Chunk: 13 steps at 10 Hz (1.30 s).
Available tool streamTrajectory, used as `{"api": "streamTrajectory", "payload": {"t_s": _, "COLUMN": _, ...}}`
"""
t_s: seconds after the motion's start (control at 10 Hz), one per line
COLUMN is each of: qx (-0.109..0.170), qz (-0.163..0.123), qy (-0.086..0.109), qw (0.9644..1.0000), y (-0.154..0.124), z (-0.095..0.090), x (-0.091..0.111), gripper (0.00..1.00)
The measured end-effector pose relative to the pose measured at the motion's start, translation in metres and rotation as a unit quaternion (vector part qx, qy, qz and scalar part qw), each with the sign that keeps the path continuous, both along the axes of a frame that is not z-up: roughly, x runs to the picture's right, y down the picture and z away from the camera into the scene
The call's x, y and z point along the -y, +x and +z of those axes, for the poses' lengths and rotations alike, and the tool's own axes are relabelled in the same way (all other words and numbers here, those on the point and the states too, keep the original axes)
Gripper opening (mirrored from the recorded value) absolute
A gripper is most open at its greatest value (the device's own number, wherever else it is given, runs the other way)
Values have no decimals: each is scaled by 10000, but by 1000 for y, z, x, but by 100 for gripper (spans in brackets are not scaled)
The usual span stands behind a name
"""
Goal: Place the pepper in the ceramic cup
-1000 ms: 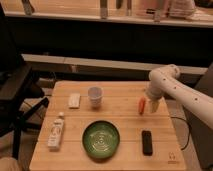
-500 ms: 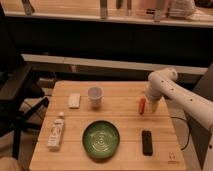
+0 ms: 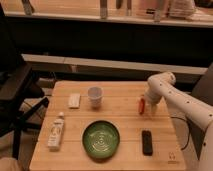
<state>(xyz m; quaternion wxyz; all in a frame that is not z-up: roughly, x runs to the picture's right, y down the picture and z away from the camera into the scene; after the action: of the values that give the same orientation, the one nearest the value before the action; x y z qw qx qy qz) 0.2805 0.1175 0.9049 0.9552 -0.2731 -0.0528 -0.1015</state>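
Arm [image 3: 186, 107] w/ gripper [image 3: 149, 108] by pepper [image 3: 142, 105], partly off-frame.

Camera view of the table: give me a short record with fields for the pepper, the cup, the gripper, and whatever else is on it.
pepper: small slender red-orange pepper, on the light wooden table, not in the cup
cup: small white ceramic cup, upright, well apart from the pepper
gripper: two-finger gripper, open, low beside the pepper; contact cannot be told
other items: wide ridged green bowl, black remote-like bar, white bottle lying flat, small white block
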Motion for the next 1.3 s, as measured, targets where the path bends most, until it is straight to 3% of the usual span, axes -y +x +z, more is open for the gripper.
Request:
{"api": "streamTrajectory", "payload": {"t_s": 0.8, "qx": 47, "qz": -50, "qy": -71, "qw": 10000, "y": -9, "z": 4, "x": -6, "gripper": 78}}
{"api": "streamTrajectory", "payload": {"t_s": 1.3, "qx": 78, "qz": -81, "qy": -81, "qw": 9999, "y": -14, "z": 4, "x": -5, "gripper": 33}}
